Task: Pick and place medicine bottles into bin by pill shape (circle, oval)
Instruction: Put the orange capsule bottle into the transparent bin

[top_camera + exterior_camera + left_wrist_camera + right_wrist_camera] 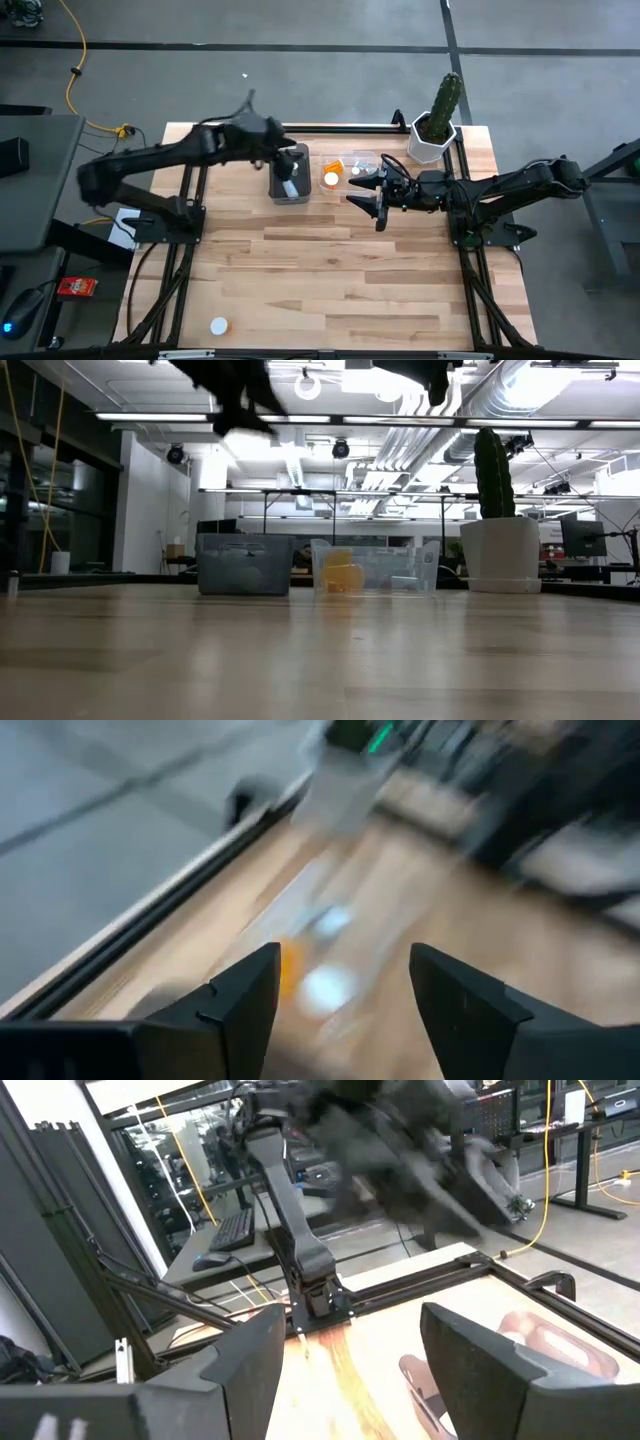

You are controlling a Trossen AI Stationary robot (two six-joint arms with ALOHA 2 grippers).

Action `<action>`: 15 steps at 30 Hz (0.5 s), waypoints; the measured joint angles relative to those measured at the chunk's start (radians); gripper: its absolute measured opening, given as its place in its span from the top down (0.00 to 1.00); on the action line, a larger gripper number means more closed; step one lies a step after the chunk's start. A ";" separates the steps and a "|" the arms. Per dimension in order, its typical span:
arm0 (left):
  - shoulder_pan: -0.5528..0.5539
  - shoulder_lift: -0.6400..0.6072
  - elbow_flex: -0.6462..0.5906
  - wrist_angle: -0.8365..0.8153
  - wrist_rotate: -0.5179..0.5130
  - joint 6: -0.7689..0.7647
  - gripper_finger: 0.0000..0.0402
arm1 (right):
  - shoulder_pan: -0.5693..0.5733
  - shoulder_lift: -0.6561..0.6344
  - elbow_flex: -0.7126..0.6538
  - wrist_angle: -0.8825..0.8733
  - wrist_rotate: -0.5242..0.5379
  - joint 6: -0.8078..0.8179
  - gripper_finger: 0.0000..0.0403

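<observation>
Two bins at counter 12 o'clock: grey bin point(289, 175), clear bin point(349, 170) holding orange bottle point(331, 179) | left end effector point(283, 160) above grey bin, spread, empty | right end effector point(372, 205) spread, empty | white-capped bottle point(218, 325) at 7 o'clock

Can't read a single word, label, brand or number anywhere. Nothing legible on the bottles, the bins, the pot or the stuff in the room behind.

place: robotics lab | cues: ceiling ducts point(520, 390), strip lights point(300, 417), desk monitor point(581, 538), concrete floor point(300, 80)
</observation>
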 joint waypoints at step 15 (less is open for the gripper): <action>-0.347 -0.339 -0.551 0.752 -0.051 -0.146 0.47 | 0.000 0.000 0.000 -0.003 0.000 0.000 0.44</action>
